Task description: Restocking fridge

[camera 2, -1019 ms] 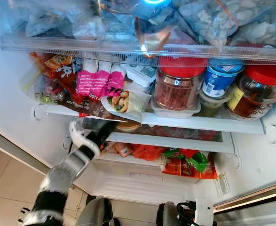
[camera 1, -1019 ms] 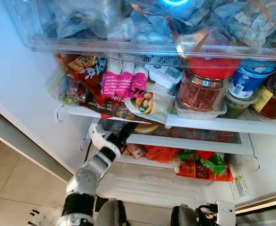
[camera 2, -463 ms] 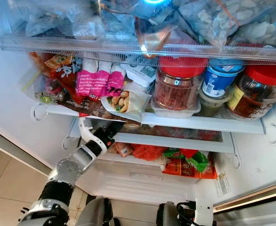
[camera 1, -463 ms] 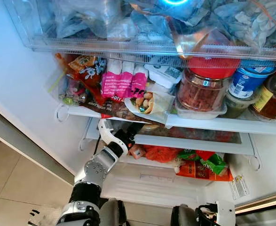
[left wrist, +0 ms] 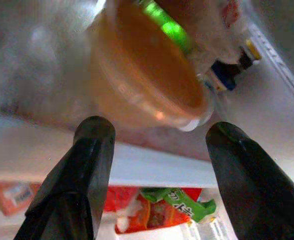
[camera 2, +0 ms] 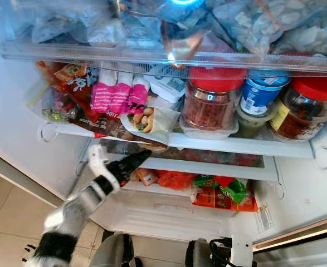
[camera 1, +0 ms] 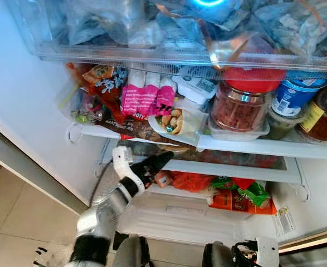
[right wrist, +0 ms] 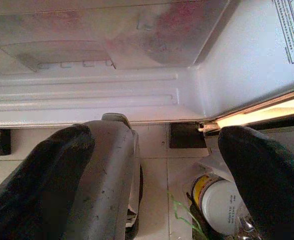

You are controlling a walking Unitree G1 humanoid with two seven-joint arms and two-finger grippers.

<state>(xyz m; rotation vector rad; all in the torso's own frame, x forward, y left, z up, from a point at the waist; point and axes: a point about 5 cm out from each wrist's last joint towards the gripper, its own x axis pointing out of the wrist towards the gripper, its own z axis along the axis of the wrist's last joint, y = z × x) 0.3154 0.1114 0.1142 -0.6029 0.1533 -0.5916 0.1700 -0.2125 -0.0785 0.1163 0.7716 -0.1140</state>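
Two spread, empty fingers (left wrist: pixel 91 150) of the left gripper (camera 1: pixel 155 163) point at the orange tub (left wrist: pixel 141 75), which sits just beyond them on the far lower shelf (camera 1: pixel 224 166). Right gripper (right wrist: pixel 157 175) hangs low, open, empty.

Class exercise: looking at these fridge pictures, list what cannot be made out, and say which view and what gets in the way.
- Orange tub: left wrist view, blurred, so its label and contents are unreadable.
- Left gripper: eye views, motion blur smears the arm.
- Bags in the top drawer: frosted plastic hides their contents.
- Brown jar: cut off by the frame's edge.
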